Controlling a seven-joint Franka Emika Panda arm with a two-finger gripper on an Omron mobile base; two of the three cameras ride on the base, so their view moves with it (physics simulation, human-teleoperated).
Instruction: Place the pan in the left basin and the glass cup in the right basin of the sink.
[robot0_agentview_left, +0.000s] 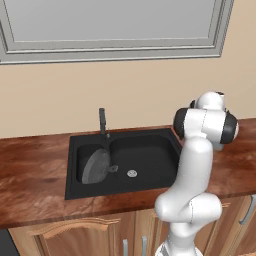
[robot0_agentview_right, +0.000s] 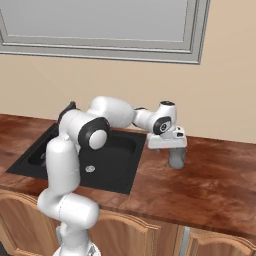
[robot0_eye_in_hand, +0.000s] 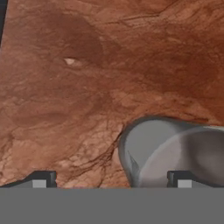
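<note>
Pincer (robot0_agentview_right: 176, 153) spread wide above glass cup (robot0_agentview_right: 176, 158) on counter (robot0_agentview_right: 220, 180); pan (robot0_agentview_left: 95, 166) in left basin (robot0_agentview_left: 82, 152).

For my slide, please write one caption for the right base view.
Open gripper over the glass cup on the counter, right of the sink.

Glossy white arm (robot0_agentview_right: 65, 165) of rounded, tube-like segments, with black bands at the joints. Boxy white hand (robot0_agentview_right: 166, 141) with a small dark mark. Two small dark finger tips (robot0_eye_in_hand: 181, 178) with pale grey pads.
</note>
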